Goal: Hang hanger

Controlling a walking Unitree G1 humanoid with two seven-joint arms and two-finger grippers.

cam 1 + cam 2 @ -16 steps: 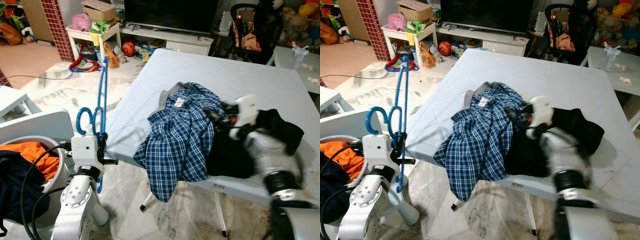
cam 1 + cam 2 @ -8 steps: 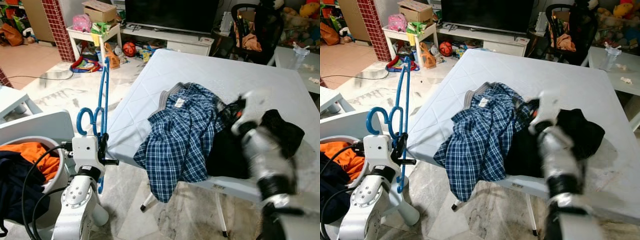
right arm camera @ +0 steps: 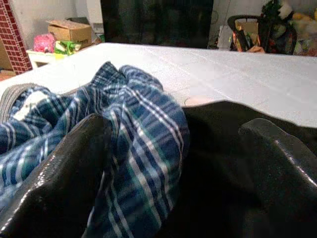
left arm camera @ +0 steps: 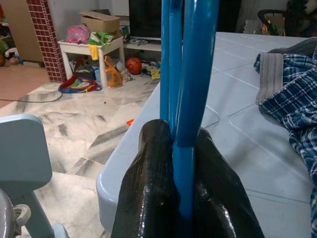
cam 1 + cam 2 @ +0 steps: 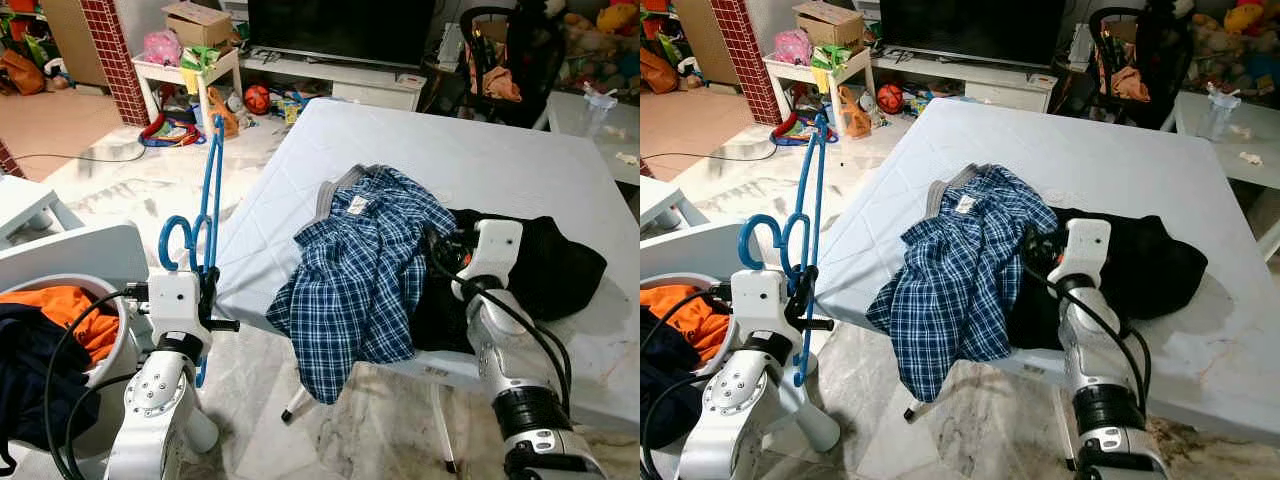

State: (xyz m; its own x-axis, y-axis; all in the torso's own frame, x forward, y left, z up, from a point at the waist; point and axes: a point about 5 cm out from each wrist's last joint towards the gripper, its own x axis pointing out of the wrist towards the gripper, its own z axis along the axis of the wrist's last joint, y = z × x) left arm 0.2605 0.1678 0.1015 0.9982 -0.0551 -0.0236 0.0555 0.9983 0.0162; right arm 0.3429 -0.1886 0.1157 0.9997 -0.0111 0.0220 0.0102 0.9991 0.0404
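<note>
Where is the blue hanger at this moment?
The blue hanger stands upright on the robot's left, clamped in the left pincer, just off the white table's left edge, apart from the plaid shorts.

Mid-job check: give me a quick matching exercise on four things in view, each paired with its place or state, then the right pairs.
Column one:
1. blue plastic hanger
2. blue plaid shorts
3. black garment
4. orange cloth

Column two:
A. in the white basket beside the table
B. draped over the white table edge
C. clamped upright in the left gripper
D. lying on the table by the open right gripper

Pairs: 1-C, 2-B, 3-D, 4-A
</note>
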